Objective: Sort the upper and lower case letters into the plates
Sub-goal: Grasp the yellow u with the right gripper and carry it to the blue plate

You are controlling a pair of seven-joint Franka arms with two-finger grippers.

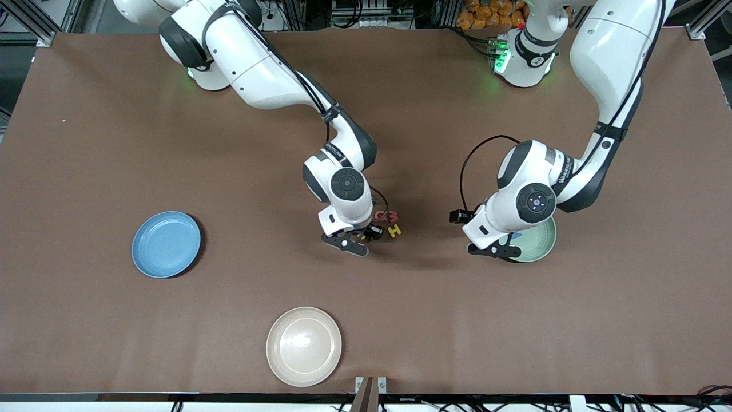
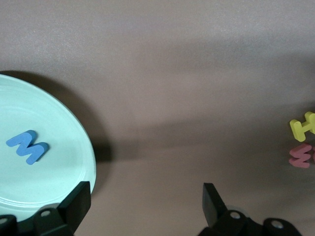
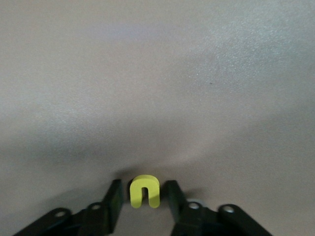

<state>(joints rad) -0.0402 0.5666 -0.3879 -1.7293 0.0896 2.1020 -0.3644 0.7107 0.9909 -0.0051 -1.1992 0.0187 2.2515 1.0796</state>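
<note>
Cream plate bare; mint plate holds blue M.

Brown table bears three plates and letters.

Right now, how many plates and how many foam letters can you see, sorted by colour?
Blue plate: 1
Green plate: 1
Cream plate: 1
Blue letter, in the green plate: 1
Yellow letters: 2, the H and the one in the right gripper
Pink letters: 2
Total: 8
</note>
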